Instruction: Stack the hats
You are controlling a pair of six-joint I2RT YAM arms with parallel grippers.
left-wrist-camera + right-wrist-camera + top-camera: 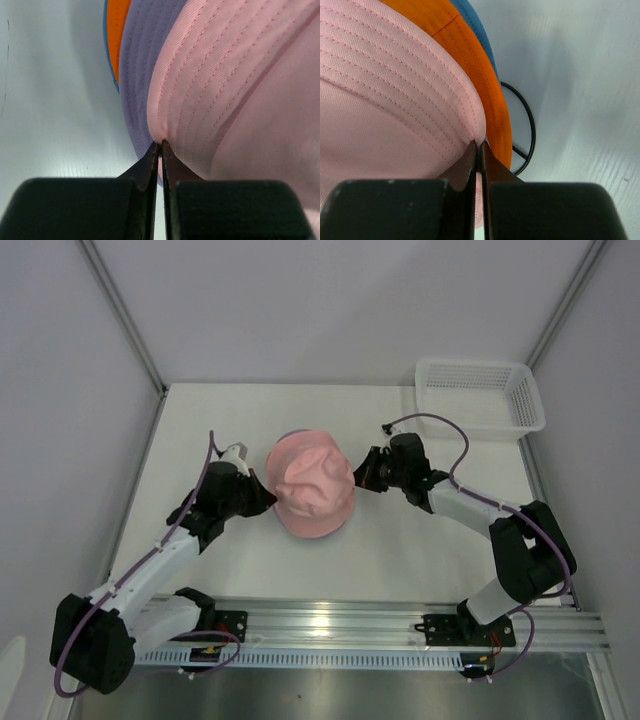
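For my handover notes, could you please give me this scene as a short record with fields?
top of stack: pink hat
beneath, brims showing: lavender hat, orange hat, blue hat
left hand: shut on pink hat brim
right hand: shut on pink hat brim, opposite side
under stack: black wire stand
far right corner: white basket

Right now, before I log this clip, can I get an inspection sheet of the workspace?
Surface: white table, hats at its middle.
Job's things: pink hat on top; brims of the lavender hat, orange hat and blue hat show beneath it.
Clutter: white mesh basket at the far right corner; black wire stand under the hats.
Grippers: left gripper and right gripper each shut on the pink hat's brim, on opposite sides.
Cables: purple cables loop along both arms.
Surroundings: grey walls; metal rails and circuit boards at the front edge.
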